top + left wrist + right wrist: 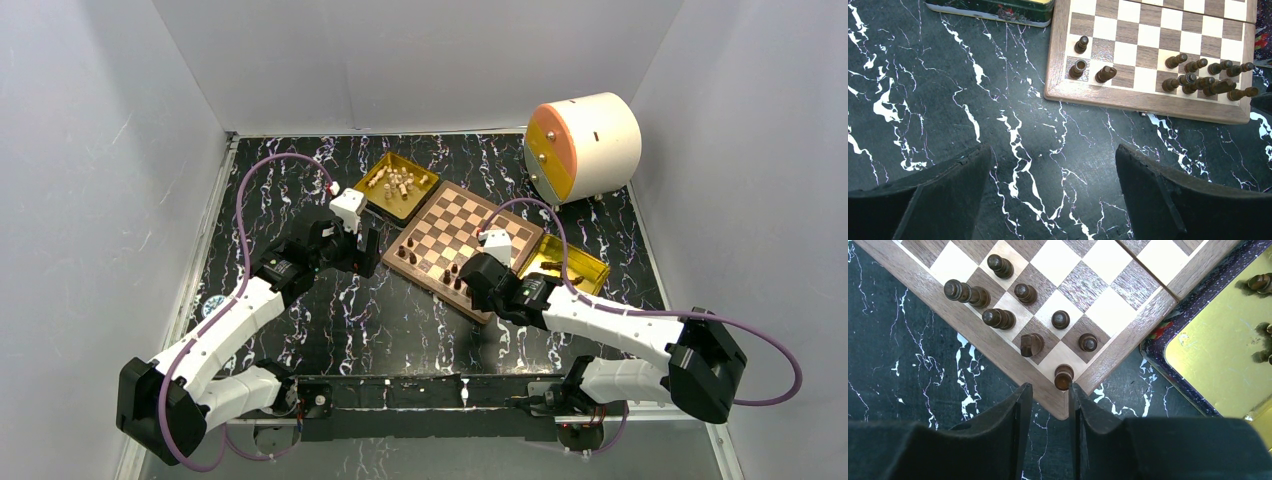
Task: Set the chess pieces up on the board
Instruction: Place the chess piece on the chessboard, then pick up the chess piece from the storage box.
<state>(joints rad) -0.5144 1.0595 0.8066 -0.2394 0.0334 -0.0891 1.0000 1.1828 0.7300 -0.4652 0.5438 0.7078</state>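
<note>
Board [462,232] lies on the black marbled counter [923,100], with dark pieces [998,318] along its near edge. Right hand [1049,389] hangs at the board's corner, fingers slightly parted and empty, one corner piece [1064,377] just beyond the tips. Left hand [1053,150] spreads wide and empty beside the board's edge. Cream pieces [398,183] lie in a gold tray [408,207] just beside the board.

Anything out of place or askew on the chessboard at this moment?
Not really: near a corner of the square wooden chessboard, the dark brown chess pieces in the edge row each stand on their own square. None looks toppled.
</note>
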